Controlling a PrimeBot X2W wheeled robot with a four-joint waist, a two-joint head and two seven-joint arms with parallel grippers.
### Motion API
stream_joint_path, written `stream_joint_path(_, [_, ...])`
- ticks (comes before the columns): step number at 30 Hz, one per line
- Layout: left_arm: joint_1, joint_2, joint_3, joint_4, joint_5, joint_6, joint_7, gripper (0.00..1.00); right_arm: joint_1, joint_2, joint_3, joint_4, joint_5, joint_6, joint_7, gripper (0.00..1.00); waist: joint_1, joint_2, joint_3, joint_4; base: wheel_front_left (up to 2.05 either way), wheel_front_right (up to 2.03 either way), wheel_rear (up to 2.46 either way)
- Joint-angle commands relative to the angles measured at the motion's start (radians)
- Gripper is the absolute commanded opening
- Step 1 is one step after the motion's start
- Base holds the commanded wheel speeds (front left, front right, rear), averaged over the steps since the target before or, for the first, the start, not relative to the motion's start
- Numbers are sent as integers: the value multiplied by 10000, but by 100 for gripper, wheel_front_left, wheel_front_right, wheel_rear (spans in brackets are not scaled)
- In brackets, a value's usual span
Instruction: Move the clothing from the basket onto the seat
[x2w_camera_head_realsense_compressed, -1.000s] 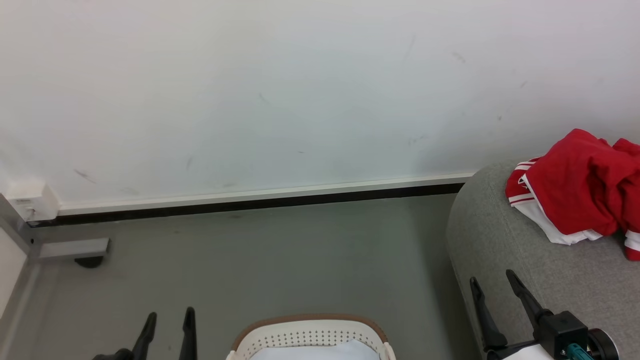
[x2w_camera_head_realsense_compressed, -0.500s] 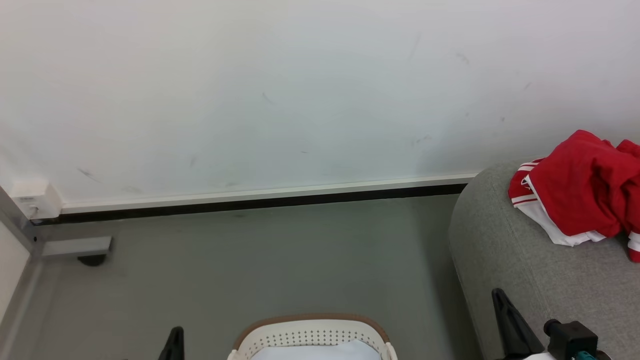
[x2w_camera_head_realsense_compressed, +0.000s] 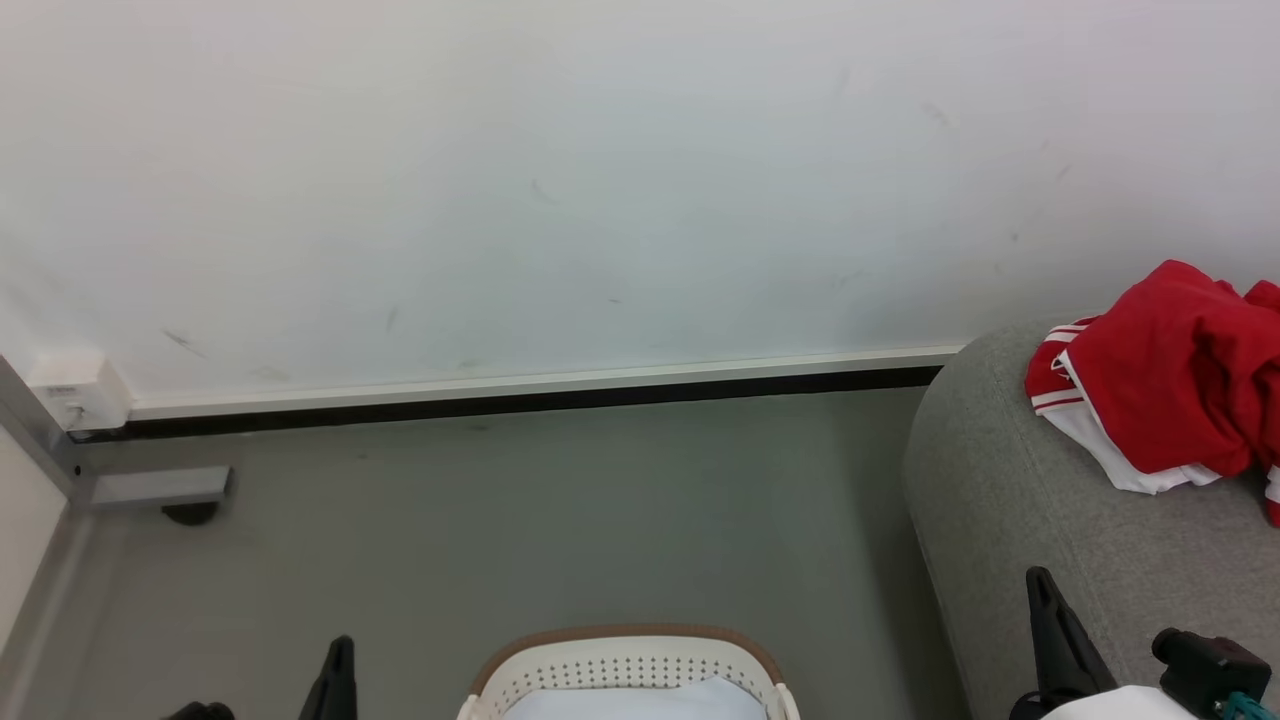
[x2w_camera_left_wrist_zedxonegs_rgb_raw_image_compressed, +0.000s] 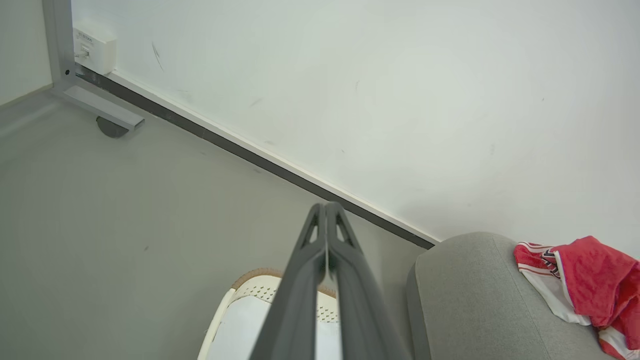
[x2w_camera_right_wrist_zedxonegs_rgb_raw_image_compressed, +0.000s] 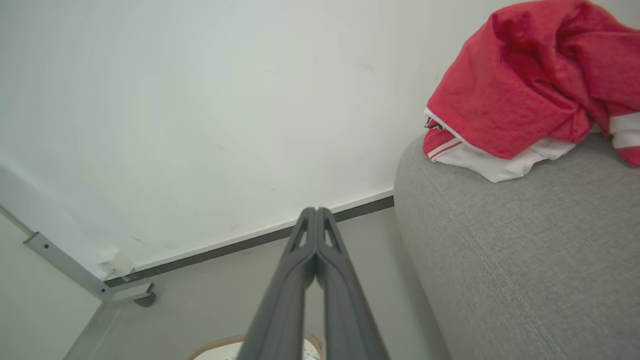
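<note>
Shut now where they stood spread a second ago, the left gripper (x2w_camera_head_realsense_compressed: 340, 660) and the right gripper (x2w_camera_head_realsense_compressed: 1042, 600) each show as a single dark spike at the bottom of the head view, the left one sitting lower in the picture than before. Both wrist views show each pair of long fingers pressed together tip to tip, with nothing caught between them.

The clothing (x2w_camera_head_realsense_compressed: 1170, 380) lies in a crumpled red heap on top of the seat (x2w_camera_head_realsense_compressed: 1010, 520), at the seat's rounded end close to the wall (x2w_camera_head_realsense_compressed: 600, 180). A white panel and thin red-and-white stripes spill out at the heap's lower left edge. The left wrist view catches a scrap of black-and-white patterned trim.

The basket (x2w_camera_head_realsense_compressed: 625, 637) stands on the grey floor (x2w_camera_head_realsense_compressed: 550, 520) at the bottom centre of the head view. It sits between the two grippers, left of the seat and apart from it. Its brown rim band and perforated white wall show, and so does a pale surface inside whose nature cannot be told.

The right gripper hangs in front of the seat's rounded side, well below the clothing. A small white box (x2w_camera_head_realsense_compressed: 75, 390) sits on the wall at far left, above a grey metal bracket (x2w_camera_head_realsense_compressed: 155, 487).
</note>
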Motion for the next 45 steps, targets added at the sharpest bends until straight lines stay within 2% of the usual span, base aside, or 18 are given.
stream_joint_path(1, [-300,7,177,-176,-405,-66,92,0,-232,-98,-101,-236,496,-4,83,0,0,0,6,12,0,0,0])
stream_joint_path(20, [-673,-278,782,-214,-2676,-322,809,0,-289,-171,-490,-512,3383,-7,742,0,0,0,66,140,0,0,0])
stream_joint_path(45, [-1049,-568,1397,-237,-4977,-586,1550,0,-334,-305,-817,-790,6370,-12,1364,0,0,0,143,300,0,0,0])
